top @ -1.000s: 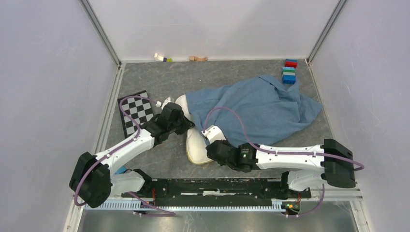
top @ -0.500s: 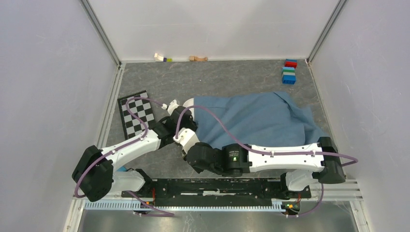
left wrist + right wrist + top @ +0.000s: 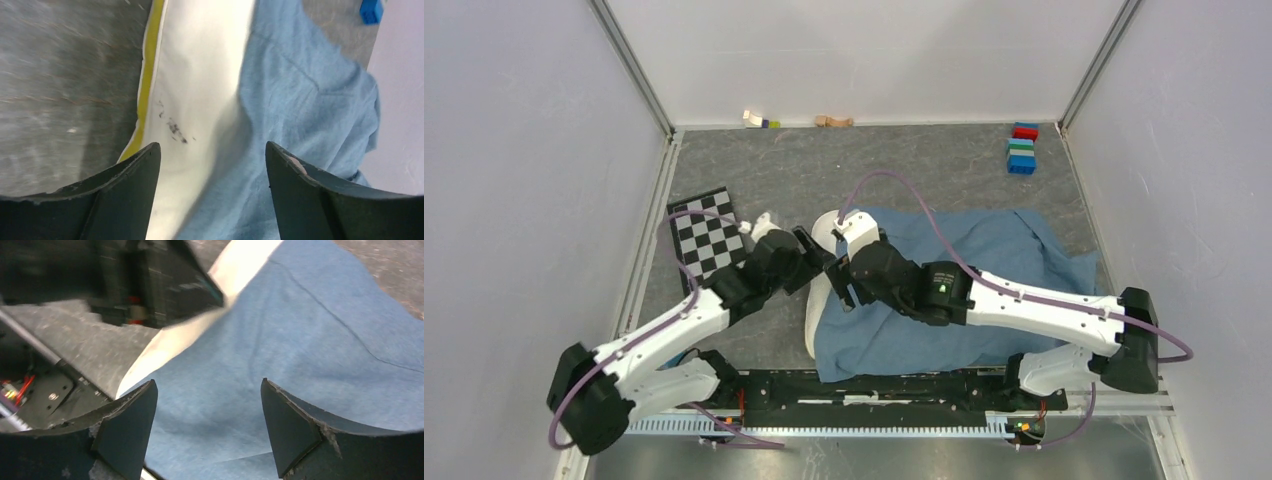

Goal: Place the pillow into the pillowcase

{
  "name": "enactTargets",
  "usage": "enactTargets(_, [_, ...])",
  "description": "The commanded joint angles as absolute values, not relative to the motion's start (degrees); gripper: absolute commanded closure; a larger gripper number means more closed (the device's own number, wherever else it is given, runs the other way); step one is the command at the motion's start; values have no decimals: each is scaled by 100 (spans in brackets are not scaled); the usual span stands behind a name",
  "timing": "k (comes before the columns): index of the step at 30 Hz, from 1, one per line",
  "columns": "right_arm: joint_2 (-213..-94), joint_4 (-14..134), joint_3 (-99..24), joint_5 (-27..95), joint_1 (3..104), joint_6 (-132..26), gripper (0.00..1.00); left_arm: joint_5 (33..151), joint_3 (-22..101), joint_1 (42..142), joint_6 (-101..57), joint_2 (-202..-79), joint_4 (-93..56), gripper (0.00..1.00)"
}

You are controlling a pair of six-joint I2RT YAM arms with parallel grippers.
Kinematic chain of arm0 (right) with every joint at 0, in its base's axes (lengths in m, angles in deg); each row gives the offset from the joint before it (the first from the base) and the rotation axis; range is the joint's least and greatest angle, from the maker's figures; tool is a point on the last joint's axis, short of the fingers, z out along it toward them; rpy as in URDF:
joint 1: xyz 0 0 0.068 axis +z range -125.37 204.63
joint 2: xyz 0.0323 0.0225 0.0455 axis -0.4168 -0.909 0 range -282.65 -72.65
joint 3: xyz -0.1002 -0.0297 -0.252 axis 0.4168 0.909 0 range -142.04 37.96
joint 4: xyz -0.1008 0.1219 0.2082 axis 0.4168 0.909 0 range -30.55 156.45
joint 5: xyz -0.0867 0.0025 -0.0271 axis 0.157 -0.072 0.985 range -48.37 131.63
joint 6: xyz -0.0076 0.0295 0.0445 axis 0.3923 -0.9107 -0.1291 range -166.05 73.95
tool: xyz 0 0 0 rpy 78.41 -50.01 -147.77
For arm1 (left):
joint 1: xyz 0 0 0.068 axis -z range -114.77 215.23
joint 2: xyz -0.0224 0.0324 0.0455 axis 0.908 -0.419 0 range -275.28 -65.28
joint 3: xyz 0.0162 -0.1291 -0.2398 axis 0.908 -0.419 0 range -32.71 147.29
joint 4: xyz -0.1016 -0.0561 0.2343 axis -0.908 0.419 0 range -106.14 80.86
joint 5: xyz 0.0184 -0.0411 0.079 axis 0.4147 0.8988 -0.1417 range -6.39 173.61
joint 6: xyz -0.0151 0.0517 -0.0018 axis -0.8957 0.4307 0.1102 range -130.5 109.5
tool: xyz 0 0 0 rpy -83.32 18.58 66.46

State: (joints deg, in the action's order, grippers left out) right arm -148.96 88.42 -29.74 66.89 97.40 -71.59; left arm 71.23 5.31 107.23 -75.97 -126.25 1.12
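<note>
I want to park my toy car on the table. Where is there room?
The best bare patch is the grey table at the back, between the pillowcase, the checkerboard and the block stack. The middle is crowded: pillow, left arm and right arm meet there.

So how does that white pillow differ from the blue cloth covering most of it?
Colour: the pillow is cream-white with a yellow band along its edge; the pillowcase is plain dusty blue.
Exposure: only the pillow's left end shows, while the pillowcase lies in full view, covering the rest.
Surface: the pillow looks smooth, with a few dark smudges; the pillowcase is wrinkled.
Both are soft and lie on the grey table.
</note>
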Motion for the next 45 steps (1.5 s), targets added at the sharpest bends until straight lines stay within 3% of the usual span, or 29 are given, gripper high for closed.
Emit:
enactTargets(1, [-15273,8614,-3299,7016,9465,-7057,17,6638,585,10153,-7171,-11872,1075,16])
enactTargets(2, [-15466,8600,-3425,7079,9459,-7037,10,6694,588,9947,-7085,-11753,1214,14])
enactTargets(6, [-16259,8720,-3971,7344,9444,-7098,2,6959,585,9255,-6765,-11457,1548,7])
enactTargets(20, [-18482,8514,-4307,7409,9289,-7434,1,7774,621,8228,-6194,-11443,1535,3])
enactTargets(22, [-18487,8478,-4032,7258,9116,-7476,17,7876,671,8220,-6152,-11486,1503,3])
enactTargets(23, [-18334,8280,-3769,7140,9040,-7457,34,7907,686,8220,-6125,-11490,1470,4])
enactTargets(24, [-18082,8150,-3592,7042,8960,-7441,59,7965,695,8220,-6090,-11509,1423,5])
enactTargets(25, [-17850,8058,-3469,7025,8905,-7391,75,8016,724,8214,-6071,-11547,1401,6])
enactTargets(28, [-17114,8138,-3565,6912,8802,-7101,100,8321,765,8219,-6066,-11727,1297,11])
enactTargets(36, [-15384,8168,-3789,6089,8585,-6442,100,9808,715,8228,-6442,-12018,587,20])
enactTargets(45, [-14601,8409,-3938,6150,8494,-6293,100,10793,502,8478,-7090,-12029,-136,11])
